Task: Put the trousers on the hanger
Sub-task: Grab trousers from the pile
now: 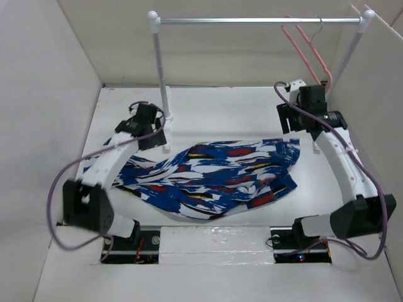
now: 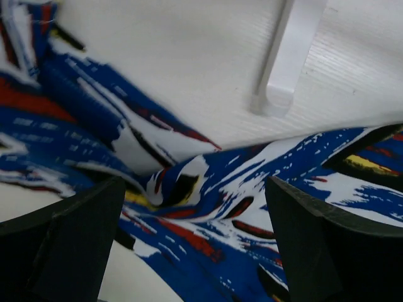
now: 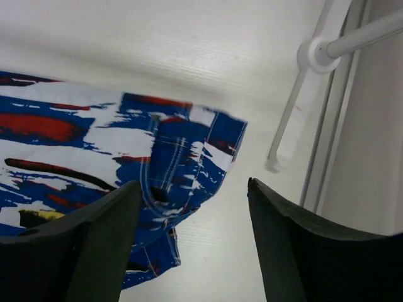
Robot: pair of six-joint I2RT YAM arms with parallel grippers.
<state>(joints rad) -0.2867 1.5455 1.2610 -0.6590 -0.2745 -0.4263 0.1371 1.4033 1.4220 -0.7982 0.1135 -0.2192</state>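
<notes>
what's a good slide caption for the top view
trousers lie bunched on the table, left hand and right hand open near either end, pink hanger on the rail behind

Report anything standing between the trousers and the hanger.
Only the right gripper, open, above the table between the trousers and the hanger on the rail. Nothing else visible intervenes.

No legible text, labels, brands, numbers or signs in any view, print on the trousers [image 1: 214, 179] abstract streaks only, without lettering
</notes>
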